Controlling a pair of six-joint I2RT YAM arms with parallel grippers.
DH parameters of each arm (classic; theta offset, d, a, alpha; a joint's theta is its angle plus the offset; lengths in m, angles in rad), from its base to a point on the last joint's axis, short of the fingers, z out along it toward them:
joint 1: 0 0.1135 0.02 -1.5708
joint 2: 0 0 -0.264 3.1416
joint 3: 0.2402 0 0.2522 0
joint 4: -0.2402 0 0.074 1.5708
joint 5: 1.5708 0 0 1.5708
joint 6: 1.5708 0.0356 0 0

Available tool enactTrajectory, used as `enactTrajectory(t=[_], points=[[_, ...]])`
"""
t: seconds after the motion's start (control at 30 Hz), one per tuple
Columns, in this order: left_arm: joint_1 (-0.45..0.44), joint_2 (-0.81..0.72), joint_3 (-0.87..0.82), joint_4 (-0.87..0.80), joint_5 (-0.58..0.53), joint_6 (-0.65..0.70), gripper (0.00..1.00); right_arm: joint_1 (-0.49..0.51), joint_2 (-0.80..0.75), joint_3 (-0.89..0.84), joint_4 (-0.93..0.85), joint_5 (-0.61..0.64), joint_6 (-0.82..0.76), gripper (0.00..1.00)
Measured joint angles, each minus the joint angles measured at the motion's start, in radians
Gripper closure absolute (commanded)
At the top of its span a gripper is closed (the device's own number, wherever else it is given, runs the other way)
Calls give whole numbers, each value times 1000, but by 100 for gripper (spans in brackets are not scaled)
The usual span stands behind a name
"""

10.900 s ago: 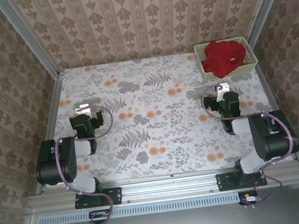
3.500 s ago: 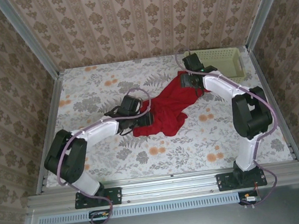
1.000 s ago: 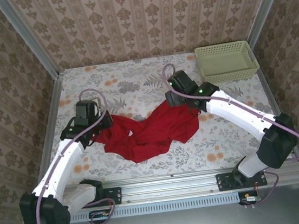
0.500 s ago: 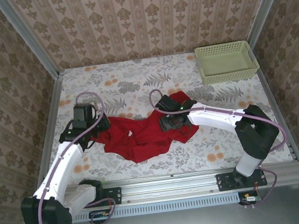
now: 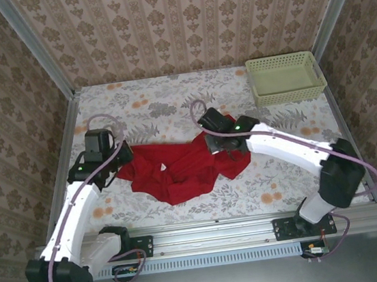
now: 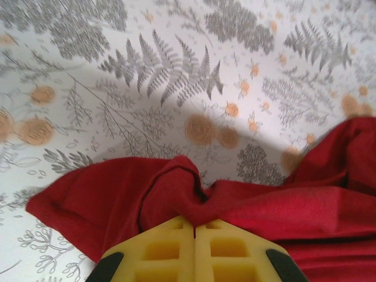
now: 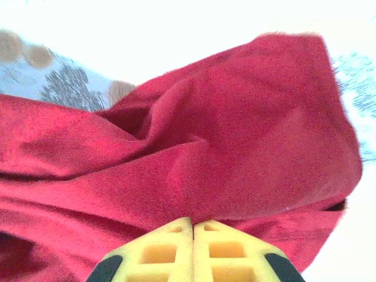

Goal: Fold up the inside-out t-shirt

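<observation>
- Inside-out t-shirt [image 5: 178,171] of plain red soft cloth: it lies crumpled in a low band on the flower-and-fern printed worktop [image 5: 170,105]. Its long axis runs left to right, in the near half of the surface.
- Left end effector [image 5: 120,164], with yellow ribbed fingers: it sits at the band's left end. In the left wrist view its tips [image 6: 194,226] meet with no gap, and a ridge of red cloth is bunched right at them, so the grasp looks to be on that fold.
- Right end effector [image 5: 218,144]: it sits over the band's far right part. The right wrist view shows its tips [image 7: 192,225] pressed together against red cloth, which I judge to be a pinch on the upper layer. How much cloth is caught is hidden.
- Governing relation: the garment stretches between the two holds, so neither arm is the nearer one. Most of the slack cloth sags towards the near edge, below the line joining them.
- Open room: the far half of the worktop is bare. The pale green slatted plastic basket [image 5: 286,92] stands in the far right corner, well apart from the cloth.
- Edges: the left hold is nearer a side rail than the right hold is, and the sagging lobe lies near the front rail.
- Judgement: spreading the cloth flat calls for drawing the holds apart and towards the far side.
</observation>
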Motion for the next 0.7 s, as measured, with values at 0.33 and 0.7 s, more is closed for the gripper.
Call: enactTrajectory(t=[0.33,0.7], points=[[94,-151,336,-76,13,30,100,-2,-421,295,-93,88,-88,100],[97,-172,423,-5,155,32,100,-18,-529,238,-46,132,-97,100]])
